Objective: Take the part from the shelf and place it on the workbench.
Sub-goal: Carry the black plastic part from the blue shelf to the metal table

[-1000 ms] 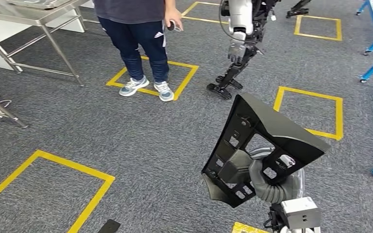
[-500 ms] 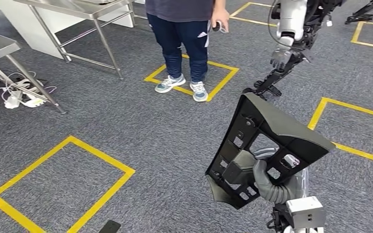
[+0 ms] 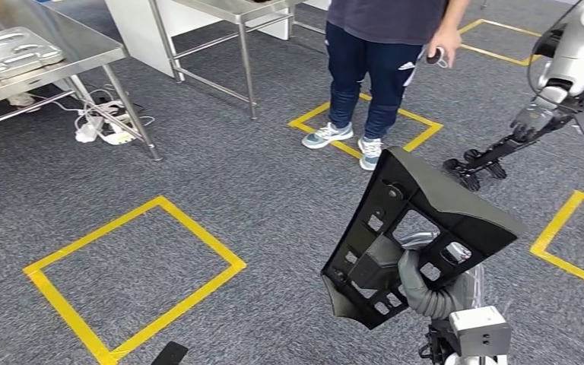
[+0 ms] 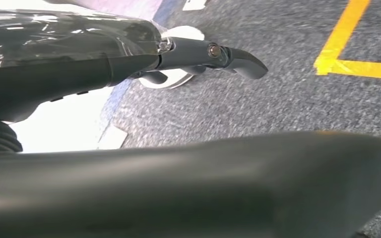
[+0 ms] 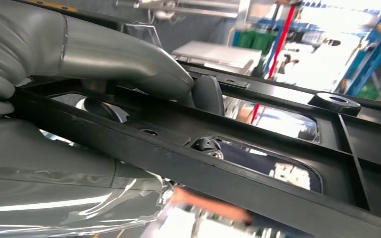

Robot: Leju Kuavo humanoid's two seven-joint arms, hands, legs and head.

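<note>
Steel workbench with a grey metal top [image 3: 84, 53]: landmark, standing on grey carpet marked with yellow tape squares [image 3: 133, 277].

Large black moulded plastic panel with rectangular cut-outs [image 3: 418, 228]: well apart from the workbench, carried in the air, tilted on edge. Judged rigid and fairly light for its size; the ribbed frame looks stiff, though the broad face would swing and catch on things. Smooth surface, likely slippery on its flat side. Best hold is through a cut-out, around a rib.

Right hand [image 3: 414, 277]: grasping the panel, thumb [image 5: 129, 57] over a frame rib, fingers through an opening.

Left hand [image 4: 213, 52]: hangs over the carpet, far from the workbench; fingers spread open, nothing seen in them.

Person in dark trousers [image 3: 372, 68]: between workbench and panel, holding a small device. Trousers carry a small white three-bar logo, reads as Adidas. No other legible writing.
</note>
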